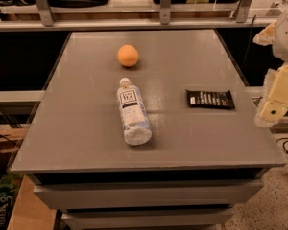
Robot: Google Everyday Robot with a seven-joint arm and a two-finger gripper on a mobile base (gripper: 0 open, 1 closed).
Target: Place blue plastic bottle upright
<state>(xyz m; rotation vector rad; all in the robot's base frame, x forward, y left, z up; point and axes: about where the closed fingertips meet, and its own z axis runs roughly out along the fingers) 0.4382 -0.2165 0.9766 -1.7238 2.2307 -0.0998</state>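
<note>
Three objects share the grey table (81,133): the blue plastic bottle (133,111), an orange ball (128,55) and a flat black snack wrapper (210,99). The bottle lies on its side near the middle of the tabletop, its white cap (125,82) pointing toward the far edge and its base toward the near edge, the white label with its dark band facing up. It touches neither neighbour.

The orange ball sits beyond the cap, toward the far side of the table and apart from the bottle. The black wrapper lies flat to the right of the bottle, level with its upper half, on the stretch of tabletop between the bottle and the robot's arm.

The cream-coloured gripper (277,99) hangs at the right edge of the view, off the table's right side and above it, well apart from the bottle and holding nothing that can be seen. Whether the pincer is spread or closed cannot be told from this angle.

Grey drawer fronts (149,193) run below the tabletop, and a metal-framed shelf (134,24) crosses the background behind the table.
</note>
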